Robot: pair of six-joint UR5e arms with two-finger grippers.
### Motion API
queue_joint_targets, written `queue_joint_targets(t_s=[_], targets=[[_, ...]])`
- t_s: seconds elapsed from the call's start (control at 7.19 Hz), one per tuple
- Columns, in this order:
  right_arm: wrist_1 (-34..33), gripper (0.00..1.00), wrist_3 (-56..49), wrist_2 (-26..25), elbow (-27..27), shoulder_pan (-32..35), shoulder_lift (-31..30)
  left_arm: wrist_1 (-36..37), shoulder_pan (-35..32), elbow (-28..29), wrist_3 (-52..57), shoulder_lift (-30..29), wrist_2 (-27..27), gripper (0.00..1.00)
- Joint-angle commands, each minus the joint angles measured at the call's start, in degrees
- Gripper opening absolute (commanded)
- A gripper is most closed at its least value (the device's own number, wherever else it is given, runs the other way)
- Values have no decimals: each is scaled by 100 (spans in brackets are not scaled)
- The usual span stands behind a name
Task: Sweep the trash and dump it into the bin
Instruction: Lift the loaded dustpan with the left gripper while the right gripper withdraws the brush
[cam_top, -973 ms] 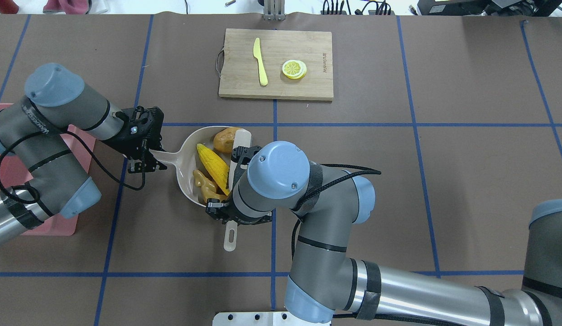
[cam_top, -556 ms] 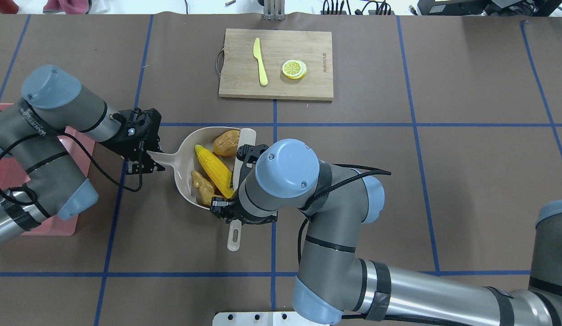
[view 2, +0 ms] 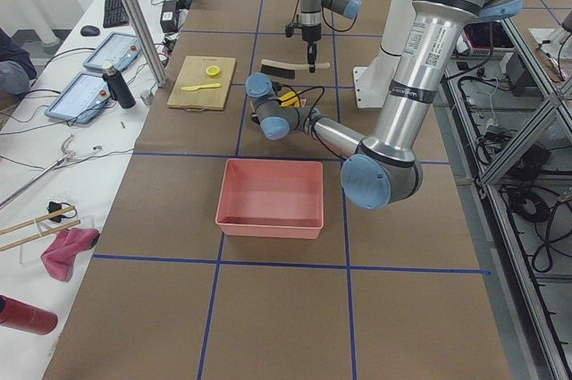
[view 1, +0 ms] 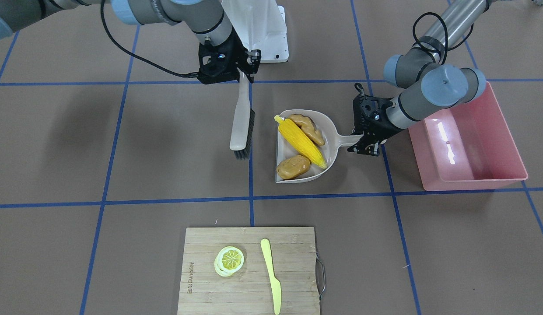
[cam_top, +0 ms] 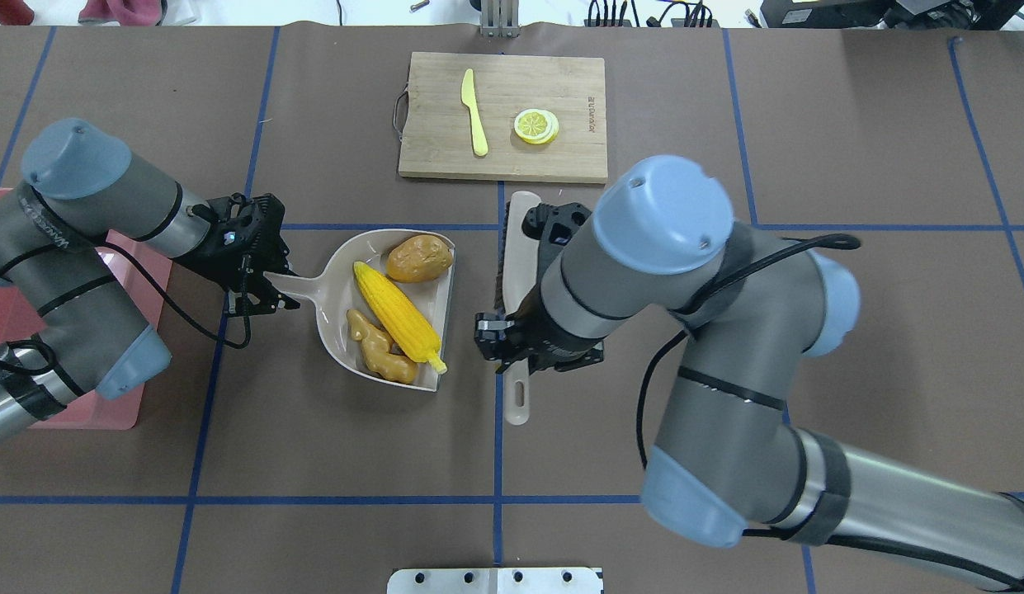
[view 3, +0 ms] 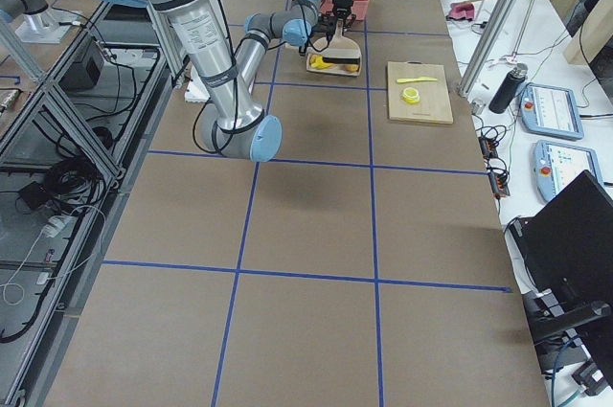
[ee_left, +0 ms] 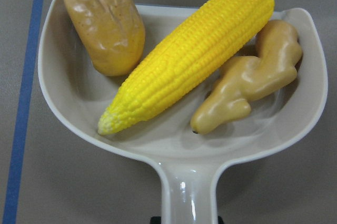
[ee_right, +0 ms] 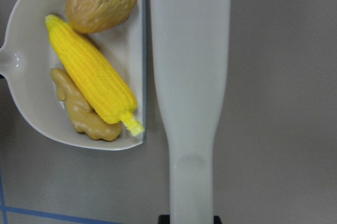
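Sweep done, brush withdrawn.
Brush (cam_top: pixel 518 239) has backed off to 3 o'clock of dustpan (cam_top: pixel 337 279) in the overhead view and is now clear of its mouth, right jaws clamped on its handle. Corn (cam_top: pixel 396 316), potato (cam_top: pixel 418 257) and ginger (cam_top: pixel 382 356) lie inside the pan on surface (cam_top: pixel 891 313). Left jaws grip the pan handle. Bin (cam_top: pixel 91 412) is at 9 o'clock, apart. Judged next: lift, carry, tip.

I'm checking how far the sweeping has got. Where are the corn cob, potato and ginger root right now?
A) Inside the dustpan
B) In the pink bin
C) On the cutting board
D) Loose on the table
A: the corn cob, potato and ginger root all lie inside the dustpan, and none of them shows in the pink bin.
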Motion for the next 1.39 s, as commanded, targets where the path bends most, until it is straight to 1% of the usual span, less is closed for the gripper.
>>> queue_joint_targets(t_s=[0.0, 0.14, 0.28, 0.42, 0.56, 0.7, 0.83, 0.97, 1.11, 1.25], targets=[[-1182, 0, -1449, 546, 994, 877, -607, -491, -18, 7, -535, 9, -56, 0], [-1537, 0, -2040, 574, 1251, 1177, -905, -789, -18, -2, -850, 0, -56, 0], [-1540, 0, -2602, 774, 1245, 1563, -1308, -1209, -52, -2, -1358, 0, -56, 0], [-1479, 0, -3165, 1046, 1253, 1993, -1808, -1440, -201, -37, -1615, 0, -56, 0], [-1453, 0, -3545, 1075, 1271, 2180, -2370, -1599, -420, -81, -1905, -9, -74, 0], [-1139, 0, -3714, 1058, 1297, 2182, -3089, -1948, -509, -99, -2526, -17, -56, 0], [-161, 0, -3663, 1058, 1010, 2226, -3758, -2152, -632, -125, -2802, -9, -48, 0], [353, 0, -3672, 1084, 677, 2235, -4025, -2267, -1033, -325, -2961, 252, -300, 0], [515, 0, -3663, 1154, 473, 2235, -4133, -2338, -1411, -571, -3024, 716, -476, 0], [543, 0, -3689, 1276, 219, 2226, -4142, -2460, -1754, -1035, -3068, 1556, -487, 0]])
